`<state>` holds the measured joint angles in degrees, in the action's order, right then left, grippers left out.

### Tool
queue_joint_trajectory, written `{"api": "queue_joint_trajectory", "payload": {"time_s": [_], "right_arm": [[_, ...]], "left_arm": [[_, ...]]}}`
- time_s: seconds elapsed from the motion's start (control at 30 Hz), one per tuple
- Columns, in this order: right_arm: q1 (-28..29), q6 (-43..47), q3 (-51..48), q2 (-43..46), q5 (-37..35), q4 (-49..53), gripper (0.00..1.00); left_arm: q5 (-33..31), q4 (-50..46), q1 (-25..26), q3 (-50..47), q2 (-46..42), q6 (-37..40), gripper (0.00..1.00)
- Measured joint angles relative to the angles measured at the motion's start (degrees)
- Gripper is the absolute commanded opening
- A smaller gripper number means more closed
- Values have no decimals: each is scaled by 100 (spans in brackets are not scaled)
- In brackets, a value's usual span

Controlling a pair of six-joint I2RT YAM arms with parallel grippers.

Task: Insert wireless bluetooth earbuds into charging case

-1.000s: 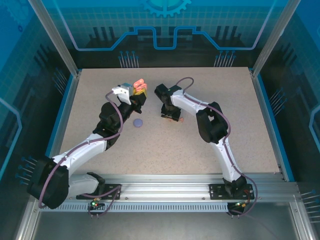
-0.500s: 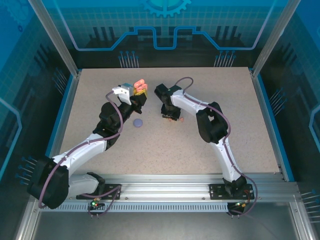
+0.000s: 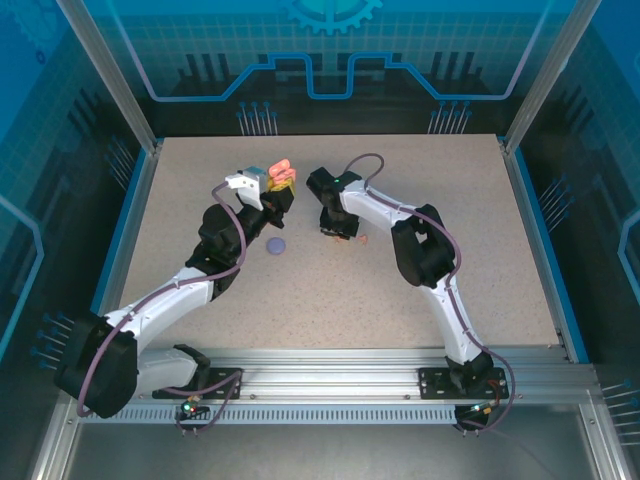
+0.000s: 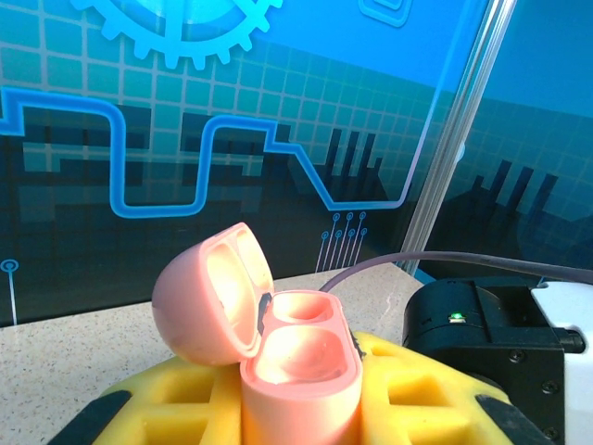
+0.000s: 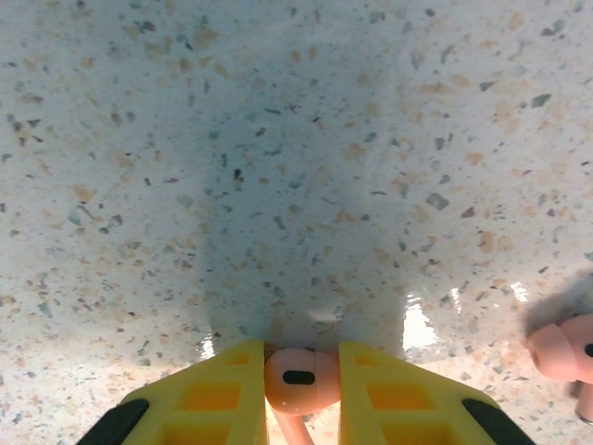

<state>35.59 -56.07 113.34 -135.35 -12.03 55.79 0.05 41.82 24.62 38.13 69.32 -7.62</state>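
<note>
Earbud [image 5: 298,375], pale pink, sat clamped in my right end effector [image 5: 301,389], seemingly at the tabletop [image 5: 278,185]. My left end effector [image 4: 301,406] gripped the open pink case [image 4: 301,357].

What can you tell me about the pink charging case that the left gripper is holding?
The charging case is a smooth, glossy, pale pink pebble, plastic by its look. Its lid stands open, swung to the left on a small hinge, and the two hollows inside look empty. The left gripper clamps its lower body between yellow fingers, keeping it upright and apparently clear of the speckled table.
</note>
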Motion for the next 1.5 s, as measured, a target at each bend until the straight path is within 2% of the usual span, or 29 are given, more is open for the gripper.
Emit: {"api": "queue_joint_trajectory", "payload": {"time_s": [0.4, 0.9, 1.5], "right_arm": [[52, 90, -17, 28, -42, -212, 17], [50, 179, -131, 619, -87, -385, 15], [-116, 673, -195, 2146, -94, -820, 16]], "left_arm": [[46, -31, 0, 0, -4, 11, 0], [44, 122, -2, 227, 98, 203, 0], [205, 398, 0, 267, 199, 372, 0]]}}
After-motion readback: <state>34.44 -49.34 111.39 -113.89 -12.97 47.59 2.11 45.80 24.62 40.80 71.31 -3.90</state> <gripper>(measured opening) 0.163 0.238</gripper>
